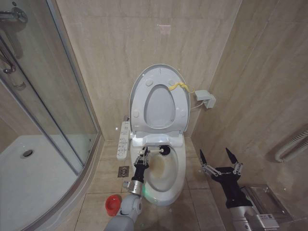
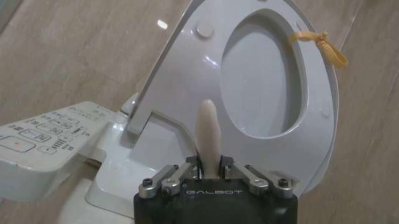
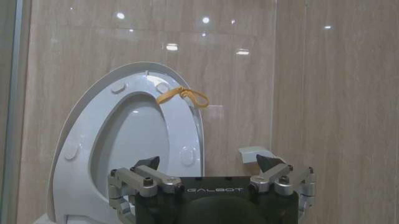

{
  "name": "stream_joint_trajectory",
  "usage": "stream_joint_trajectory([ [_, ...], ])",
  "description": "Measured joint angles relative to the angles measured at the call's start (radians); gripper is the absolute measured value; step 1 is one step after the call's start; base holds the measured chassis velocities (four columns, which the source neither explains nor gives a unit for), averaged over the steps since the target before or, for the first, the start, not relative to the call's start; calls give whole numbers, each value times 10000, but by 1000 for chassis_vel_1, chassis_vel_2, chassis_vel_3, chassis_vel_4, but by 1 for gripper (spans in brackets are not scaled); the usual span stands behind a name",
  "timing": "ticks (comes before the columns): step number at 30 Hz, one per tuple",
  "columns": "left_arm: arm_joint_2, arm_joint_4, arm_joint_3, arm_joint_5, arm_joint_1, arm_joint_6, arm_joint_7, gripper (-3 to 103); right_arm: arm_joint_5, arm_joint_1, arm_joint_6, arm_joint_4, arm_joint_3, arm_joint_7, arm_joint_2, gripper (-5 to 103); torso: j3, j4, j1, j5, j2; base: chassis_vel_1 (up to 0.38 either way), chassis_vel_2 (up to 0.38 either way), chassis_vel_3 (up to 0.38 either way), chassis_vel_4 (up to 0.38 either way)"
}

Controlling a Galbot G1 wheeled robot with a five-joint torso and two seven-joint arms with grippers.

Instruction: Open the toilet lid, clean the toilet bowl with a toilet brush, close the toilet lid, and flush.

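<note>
Shower tray (image 1: 33,178) and its glass screen fill the robot's left, with the red holder cup (image 1: 113,204) on the floor tiles just beside the toilet. Next comes the left gripper (image 1: 142,155), its jaws closed narrowly on the thin white handle of the toilet brush (image 1: 164,150), whose black head sits at the rear of the stained toilet bowl (image 1: 166,175), under the hinge. That handle looks light and stiff (probably slick plastic), so a firm pinch near its end, as held, should suit scrubbing. Above, the toilet lid (image 1: 159,72) and seat ring (image 1: 137,103) stand raised against the wall, the yellow strap (image 1: 179,86) at the lid's upper edge. Farthest right, the right gripper (image 1: 220,163) hovers beside the bowl, jaws spread wide, holding nothing.
</note>
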Motion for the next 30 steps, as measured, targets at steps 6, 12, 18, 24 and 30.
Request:
stream_joint_trajectory([
  [6, 6, -317, 31, -111, 71, 20, 22, 19, 0, 0, 0, 0, 0, 0, 0, 100, 0, -1, 0, 1, 0, 0, 0, 0, 0],
  [12, 184, -948, 179, -333, 525, 71, 240, 19, 0, 0, 0, 0, 0, 0, 0, 100, -1, 0, -2, 0, 1, 0, 0, 0, 0],
  [18, 324, -1215, 209, -394, 811, 119, 276, 19, 0, 0, 0, 0, 0, 0, 0, 100, -1, 0, -2, -1, 2, 0, 0, 0, 0],
  [24, 149, -484, 25, -551, 209, 40, 489, 19, 0, 0, 0, 0, 0, 0, 0, 100, -1, 0, -2, 0, 1, 0, 0, 0, 0],
  [30, -603, 709, -118, -1009, -532, -64, 738, 19, 0, 0, 0, 0, 0, 0, 0, 100, 0, 0, -2, 1, 2, 0, 0, 0, 0],
])
